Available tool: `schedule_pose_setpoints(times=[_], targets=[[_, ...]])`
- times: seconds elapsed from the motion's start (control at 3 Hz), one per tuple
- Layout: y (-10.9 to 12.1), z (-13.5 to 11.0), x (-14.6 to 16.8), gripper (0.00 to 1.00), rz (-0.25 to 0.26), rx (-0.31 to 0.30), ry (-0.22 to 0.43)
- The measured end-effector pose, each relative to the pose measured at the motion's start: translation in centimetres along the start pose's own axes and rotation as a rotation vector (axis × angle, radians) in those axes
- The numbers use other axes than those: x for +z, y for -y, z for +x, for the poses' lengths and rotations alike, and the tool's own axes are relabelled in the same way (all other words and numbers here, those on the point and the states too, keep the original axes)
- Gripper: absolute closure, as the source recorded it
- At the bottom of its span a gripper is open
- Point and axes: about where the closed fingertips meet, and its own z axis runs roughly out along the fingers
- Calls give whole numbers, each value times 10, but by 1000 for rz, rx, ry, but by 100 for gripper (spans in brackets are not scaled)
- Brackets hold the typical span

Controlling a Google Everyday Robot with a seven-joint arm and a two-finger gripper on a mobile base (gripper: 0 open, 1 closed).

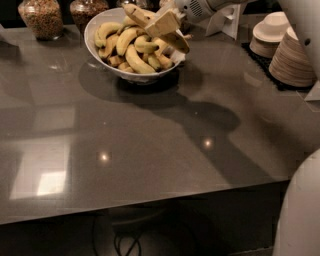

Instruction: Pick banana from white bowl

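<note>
The white bowl (pixel 95 50) stands at the back middle of the grey table and holds several yellow bananas. My gripper (pixel 162 22) reaches in from the upper right and sits over the bowl's right half. It is shut on the banana (pixel 135 13), a long, nearly straight speckled one. The banana lies tilted across the fingers (pixel 169 20). Its upper end points to the back left and its lower end (pixel 180 44) hangs over the bowl's right rim. It is held a little above the pile of shorter bananas (pixel 131 55).
Two glass jars (pixel 41 17) (pixel 86 10) stand behind the bowl at the back left. Stacks of off-white plates (pixel 296 57) and small bowls (pixel 272 31) stand at the right. My white body (pixel 300 210) fills the lower right corner. The table's front edge (pixel 150 202) runs across the bottom.
</note>
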Motion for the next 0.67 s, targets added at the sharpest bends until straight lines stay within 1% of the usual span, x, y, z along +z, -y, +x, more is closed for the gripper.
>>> schedule_pose_setpoints(times=[0.33,0.67], targets=[[-25,8,-15,100,-41,19,-23],[-53,18,-25,100,-78,33,-7]])
